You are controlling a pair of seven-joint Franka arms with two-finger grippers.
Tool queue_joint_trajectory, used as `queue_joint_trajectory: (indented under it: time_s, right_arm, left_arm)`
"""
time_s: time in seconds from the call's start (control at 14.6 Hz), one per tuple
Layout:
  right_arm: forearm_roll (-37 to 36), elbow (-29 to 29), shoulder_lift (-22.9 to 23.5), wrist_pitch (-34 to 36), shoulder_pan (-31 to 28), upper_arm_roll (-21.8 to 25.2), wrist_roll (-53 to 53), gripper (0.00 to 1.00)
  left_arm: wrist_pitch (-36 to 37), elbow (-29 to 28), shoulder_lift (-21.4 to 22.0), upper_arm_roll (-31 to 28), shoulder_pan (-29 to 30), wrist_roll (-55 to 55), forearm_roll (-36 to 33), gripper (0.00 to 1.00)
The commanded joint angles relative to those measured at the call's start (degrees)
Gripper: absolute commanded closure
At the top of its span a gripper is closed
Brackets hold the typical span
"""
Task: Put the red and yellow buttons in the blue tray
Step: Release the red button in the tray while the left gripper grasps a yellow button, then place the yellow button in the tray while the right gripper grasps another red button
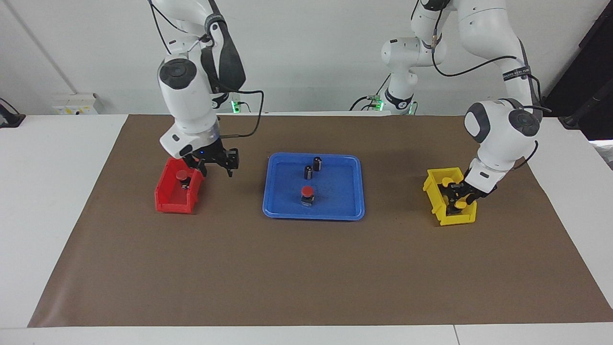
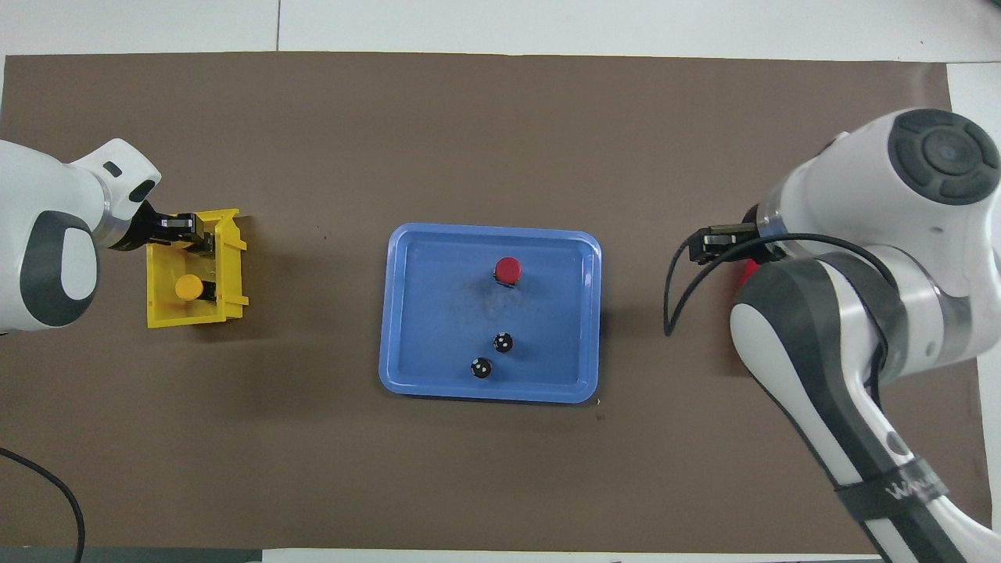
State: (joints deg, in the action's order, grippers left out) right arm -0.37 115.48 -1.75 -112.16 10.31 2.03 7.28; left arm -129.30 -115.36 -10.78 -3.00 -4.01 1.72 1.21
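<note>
Buttons are sorted by colour: you have one red mushroom-cap push button point(image 1: 307, 194) upright on its black base in the flat blue plastic tray point(image 1: 282, 208), cap up, farther from the robots than two dark capless cylinders point(image 1: 312, 168). A second red button point(image 1: 181, 177) stands in the small red plastic bin point(image 1: 174, 199), below and beside your right gripper point(image 1: 216, 167), jaws spread. Your left gripper point(image 1: 460, 197) is down in the small yellow plastic bin point(image 1: 433, 191), starting to close on a yellow button point(image 1: 460, 204); another yellow button point(image 2: 188, 288) sits beside it.
</note>
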Motion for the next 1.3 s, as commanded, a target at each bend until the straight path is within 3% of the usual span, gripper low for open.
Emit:
queue_joint_trajectory:
  time_s: [0.0, 0.14, 0.21, 0.27, 0.41, 0.69, 0.82, 0.96, 1.24]
  right_arm:
    - [0.5, 8.3, -5.1, -3.1, -7.6, -0.9, -10.1, 0.24]
    - [0.5, 9.5, -5.5, -3.2, -9.6, -0.9, -12.2, 0.25]
    - [0.5, 11.3, -6.3, -3.8, -10.4, -0.8, -12.6, 0.25]
    - [0.5, 13.2, -6.7, -6.2, -12.3, -0.8, -14.0, 0.26]
    - [0.5, 15.6, -6.9, -9.1, -13.6, -0.8, -15.6, 0.28]
    - [0.8, 16.6, -4.5, -13.8, -13.4, -0.8, -14.1, 0.31]
    - [1.1, 16.6, -4.1, -14.3, -12.8, -0.9, -12.3, 0.33]
    - [1.2, 17.1, -3.9, -15.1, -12.2, -0.9, -11.7, 0.35]
    - [1.2, 18.8, -2.9, -18.1, -12.1, -0.9, -11.6, 0.37]
  left_arm:
    - [3.4, 3.6, 0.0, -0.2, -0.3, -1.2, 0.2, 0.99]
    - [18.7, 16.4, -0.2, 0.1, -1.2, -1.5, -0.1, 0.99]
    - [24.0, 21.7, -0.5, -0.1, -3.8, -2.1, -0.4, 0.99]
    - [24.8, 23.2, -1.4, -0.1, -7.4, -5.0, -0.7, 0.99]
    - [16.2, 18.7, -0.9, 0.0, -15.7, -16.8, -0.6, 0.99]
    - [14.3, 16.8, -1.5, 0.3, -26.3, -20.3, 2.0, 0.99]
    - [13.2, 15.3, -1.7, 0.2, -30.0, -21.6, 5.3, 0.99]
    - [7.3, 13.1, -3.4, 0.3, -33.6, -26.2, 5.4, 0.99]
    - [4.0, 12.4, -7.7, 0.2, -35.3, -28.0, 5.4, 0.99]
